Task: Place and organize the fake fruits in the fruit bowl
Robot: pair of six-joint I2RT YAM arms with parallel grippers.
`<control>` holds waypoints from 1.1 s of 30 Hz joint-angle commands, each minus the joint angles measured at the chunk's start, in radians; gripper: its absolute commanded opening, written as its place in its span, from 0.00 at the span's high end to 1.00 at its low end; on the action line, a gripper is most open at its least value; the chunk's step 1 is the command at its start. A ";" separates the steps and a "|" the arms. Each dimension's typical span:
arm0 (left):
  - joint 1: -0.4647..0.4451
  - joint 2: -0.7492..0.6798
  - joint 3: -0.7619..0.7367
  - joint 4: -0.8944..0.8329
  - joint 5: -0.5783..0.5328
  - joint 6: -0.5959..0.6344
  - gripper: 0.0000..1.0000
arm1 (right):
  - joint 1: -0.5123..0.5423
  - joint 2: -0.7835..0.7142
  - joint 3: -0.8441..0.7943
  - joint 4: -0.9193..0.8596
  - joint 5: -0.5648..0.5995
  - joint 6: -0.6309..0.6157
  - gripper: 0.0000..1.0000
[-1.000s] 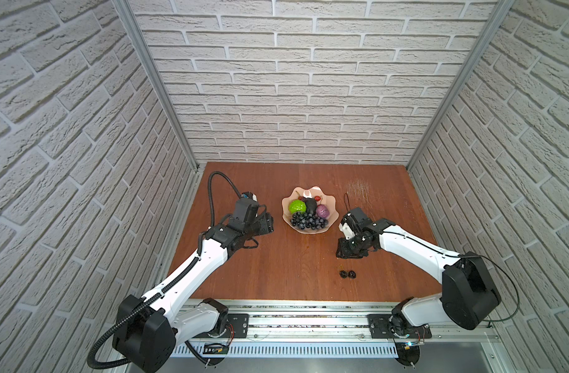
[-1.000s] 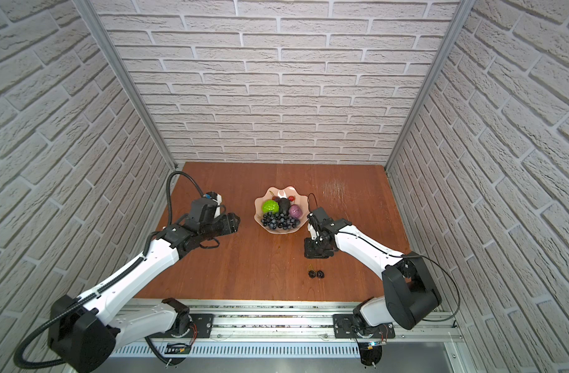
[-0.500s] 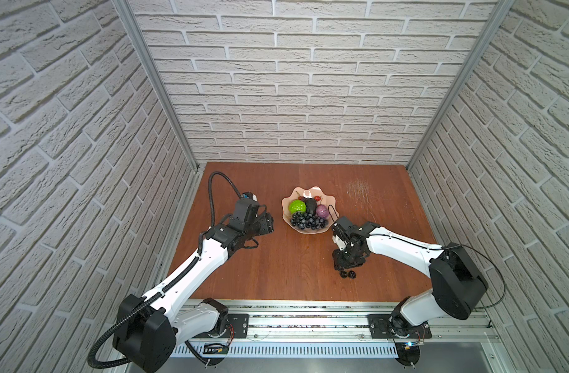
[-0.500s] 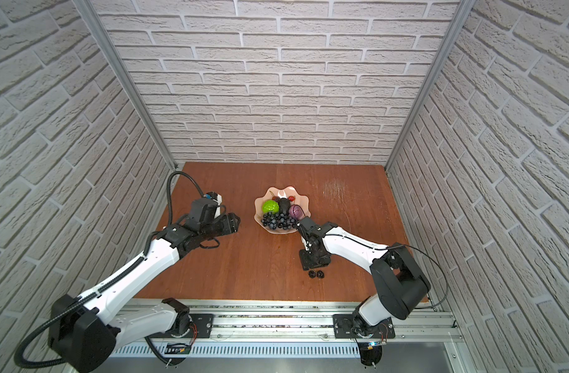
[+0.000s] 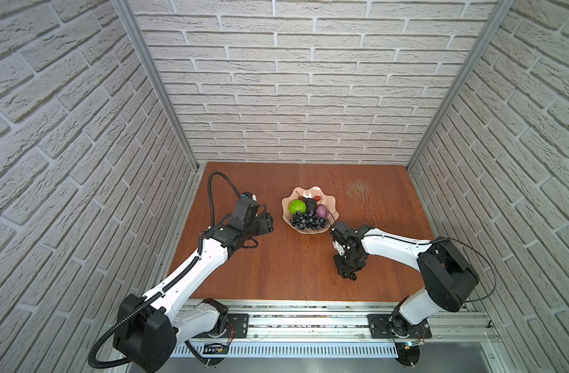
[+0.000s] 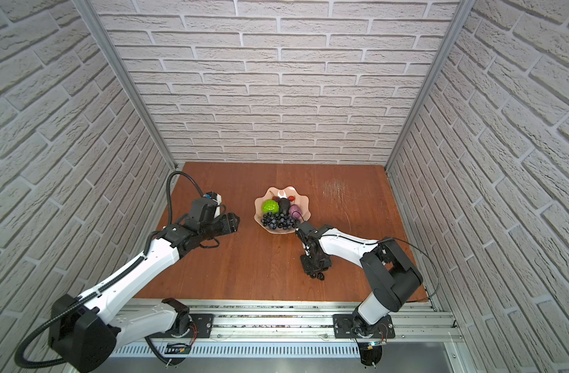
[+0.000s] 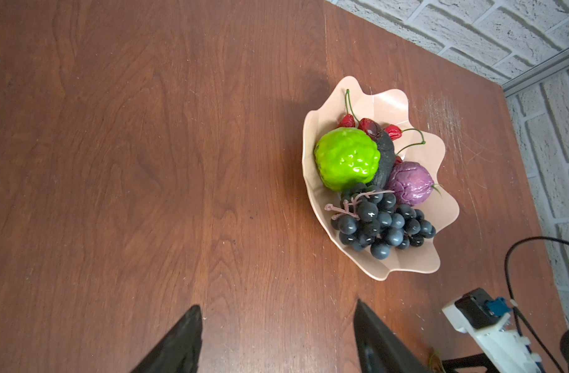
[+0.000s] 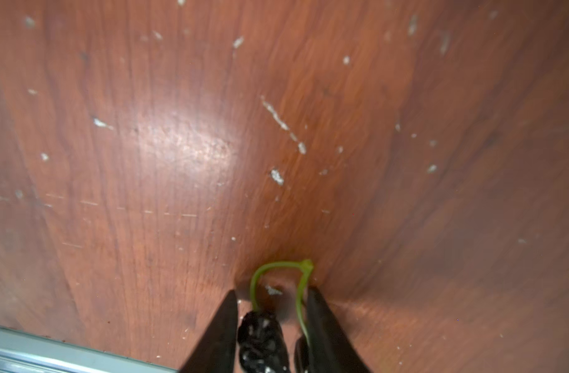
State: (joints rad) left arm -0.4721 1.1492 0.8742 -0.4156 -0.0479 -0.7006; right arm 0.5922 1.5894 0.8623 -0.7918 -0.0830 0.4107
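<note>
Our right hand (image 8: pixel 273 290) is down at the desk (image 8: pixel 179 145) with the dark stemmed cherries (image 8: pixel 260 339) between its fingers (image 8: pixel 218 339). One cherry sits against one finger and the second is half hidden behind the opposite finger. The green stem loop (image 8: pixel 276 264) arches just past the fingertips. The gap is narrow, but the wrist view is smeared, so we cannot tell whether the fingers press the fruit or only flank it.

To do this pick well, we think the squeeze should land on both cherry bodies, not on the loop alone. Thin stems would likely slip or let the pair swing. We should keep the fingertips low against the desk, so the small round fruits cannot squirt out forward, and close gently. Then we should lift straight up before turning.

The fruit bowl (image 5: pixel 304 231) lies ahead and to the left of this hand, so the carry calls for swinging forward and left over the rim. The grape bunch (image 7: pixel 383 222) fills the side nearest the hand. The lime-green ball (image 7: pixel 347 160), black avocado (image 7: pixel 386 155) and purple fruit (image 7: pixel 410 182) sit beyond the grapes. We judge the bare pink floor farthest from the hand the best spot, and we should let go from low down.

Our left hand (image 7: pixel 276 305) is empty, its fingers spread wide, with the bowl ahead of its fingertips. It could steady the rim if the bowl slides.
</note>
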 commanded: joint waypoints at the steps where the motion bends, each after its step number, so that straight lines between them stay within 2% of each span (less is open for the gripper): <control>1: 0.005 0.005 0.016 0.018 -0.010 -0.004 0.26 | 0.008 0.026 -0.036 0.047 -0.019 0.004 0.73; 10: 0.006 -0.006 0.011 0.015 -0.017 -0.010 0.26 | 0.008 0.025 -0.009 0.054 -0.013 0.002 0.93; 26: 0.006 -0.011 0.005 0.012 -0.018 -0.018 0.26 | 0.001 -0.189 0.118 -0.050 0.047 0.037 0.95; 29: 0.006 -0.018 0.005 0.007 -0.021 -0.017 0.26 | -0.014 -0.177 0.197 -0.065 0.049 0.008 0.94; 33: 0.005 -0.023 -0.009 0.010 -0.029 -0.025 0.26 | -0.043 -0.100 0.396 -0.062 0.059 -0.067 0.95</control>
State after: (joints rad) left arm -0.4721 1.1492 0.8738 -0.4156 -0.0525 -0.7155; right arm 0.5663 1.4551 1.1591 -0.8730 -0.0463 0.4019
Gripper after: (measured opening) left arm 0.736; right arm 0.135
